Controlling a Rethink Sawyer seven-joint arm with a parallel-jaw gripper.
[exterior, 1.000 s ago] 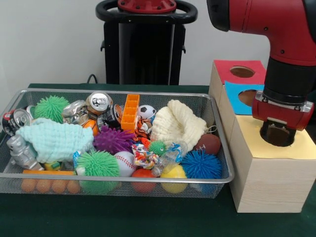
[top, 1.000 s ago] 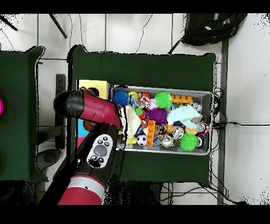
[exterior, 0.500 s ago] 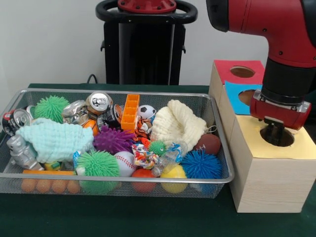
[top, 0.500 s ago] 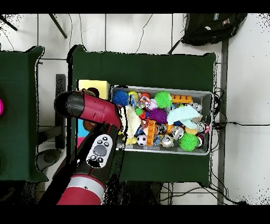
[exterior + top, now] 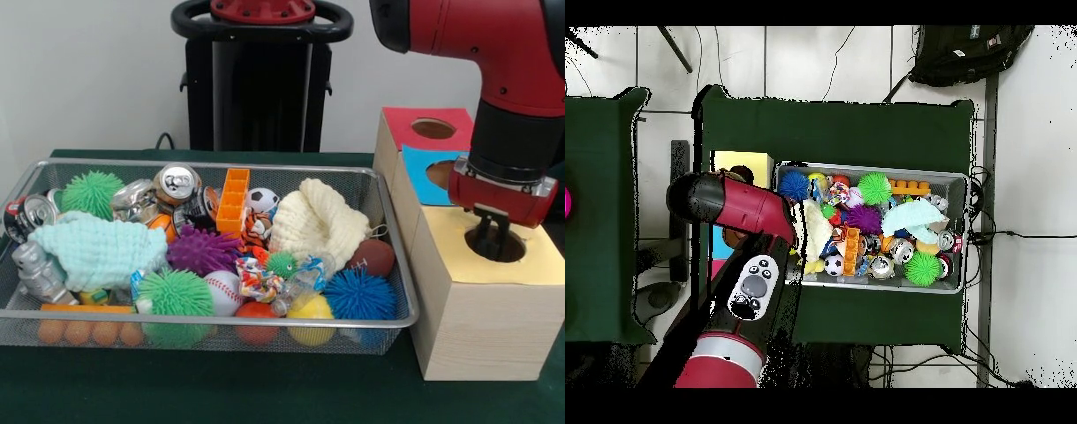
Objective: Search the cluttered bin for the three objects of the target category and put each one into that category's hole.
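Nearest, the silver wire-mesh bin (image 5: 212,329) sits crammed with spiky balls, crushed cans and cloths; which ones belong to my category I cannot tell. Beside it, my claw (image 5: 491,231) hangs at the round hole in the yellow-topped wooden box (image 5: 481,305). Its opening and load are hidden. Swinging binward low, I risk clipping the rim.

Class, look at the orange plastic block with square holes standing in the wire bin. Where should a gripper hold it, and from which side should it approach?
Grip the orange plastic block with square holes across its two long narrow sides near the upper end, coming straight down from above. It stands propped above the clutter, so its top is exposed, while cans and balls crowd its base.
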